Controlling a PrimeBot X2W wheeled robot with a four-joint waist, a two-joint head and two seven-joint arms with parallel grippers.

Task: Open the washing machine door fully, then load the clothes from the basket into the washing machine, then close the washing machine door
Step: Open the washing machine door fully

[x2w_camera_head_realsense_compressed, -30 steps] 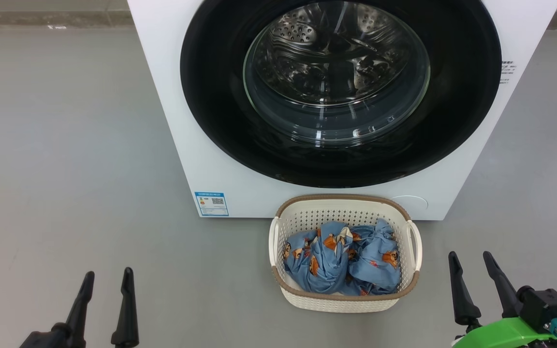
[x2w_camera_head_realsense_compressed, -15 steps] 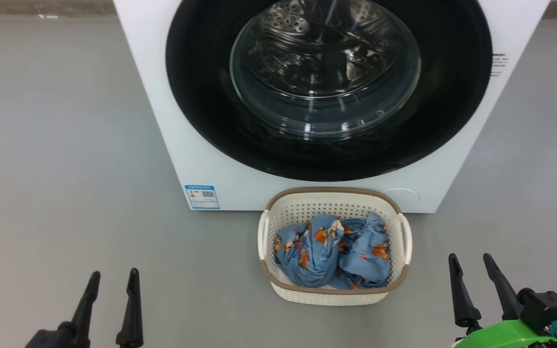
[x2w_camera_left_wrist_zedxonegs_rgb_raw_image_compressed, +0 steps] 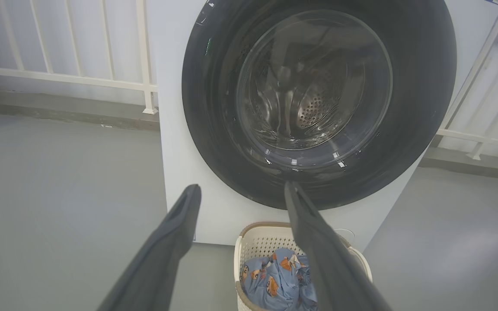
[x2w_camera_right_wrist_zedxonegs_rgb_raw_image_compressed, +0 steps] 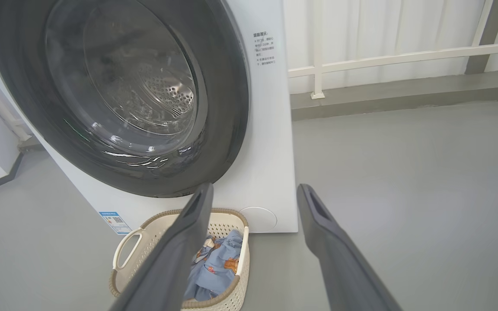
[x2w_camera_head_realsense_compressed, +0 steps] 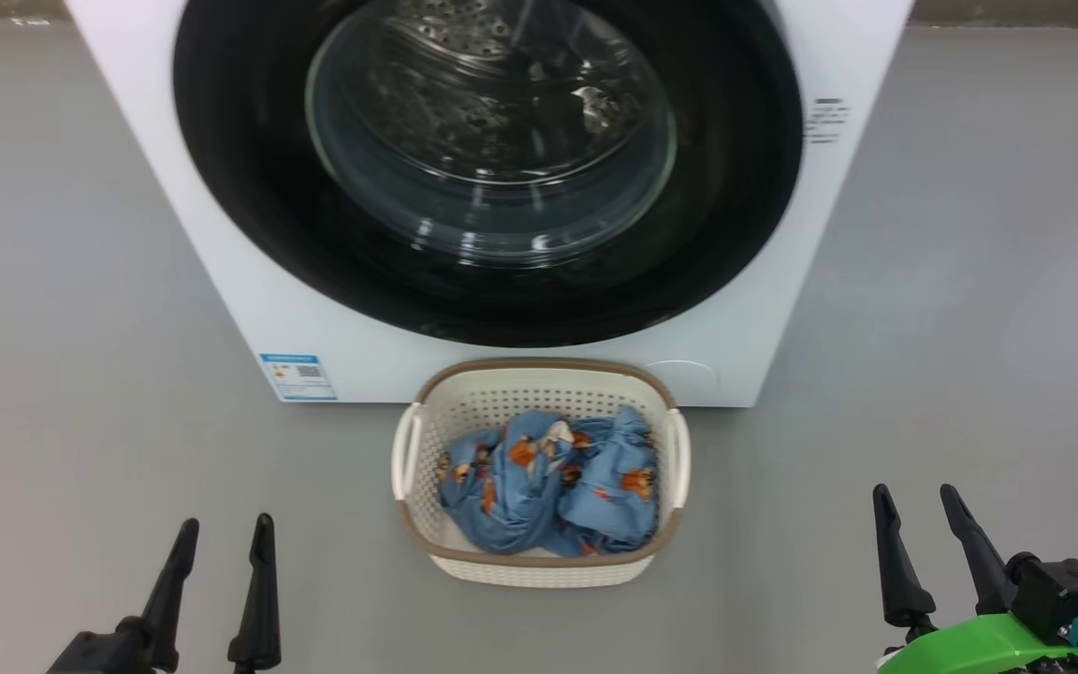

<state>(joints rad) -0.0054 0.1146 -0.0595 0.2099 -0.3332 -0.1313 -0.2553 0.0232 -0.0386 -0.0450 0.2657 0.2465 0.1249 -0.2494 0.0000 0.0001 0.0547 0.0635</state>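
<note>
While the left end effector (x2w_camera_head_realsense_compressed: 226,521) hung at the near left with its two dark fingers parted and empty, the right end effector (x2w_camera_head_realsense_compressed: 913,490) sat at the near right, equally spread and holding nothing. Both were well apart from the basket (x2w_camera_head_realsense_compressed: 539,365), which stood farther in on the grey floor (x2w_camera_head_realsense_compressed: 80,281), between them and somewhat nearer the left one. The clothes (x2w_camera_head_realsense_compressed: 548,487) lay bundled inside it, below the brown rim. Just behind the basket rose the washing machine (x2w_camera_head_realsense_compressed: 221,281), a small blue label (x2w_camera_head_realsense_compressed: 298,376) at the lower left of its white front. The washing machine door (x2w_camera_head_realsense_compressed: 249,187) stood slightly ajar, and the perforated steel drum (x2w_camera_head_realsense_compressed: 464,37) showed through its glass window (x2w_camera_head_realsense_compressed: 492,215). Farthest off, a white railing (x2w_camera_left_wrist_zedxonegs_rgb_raw_image_compressed: 59,77) ran behind the machine.
</note>
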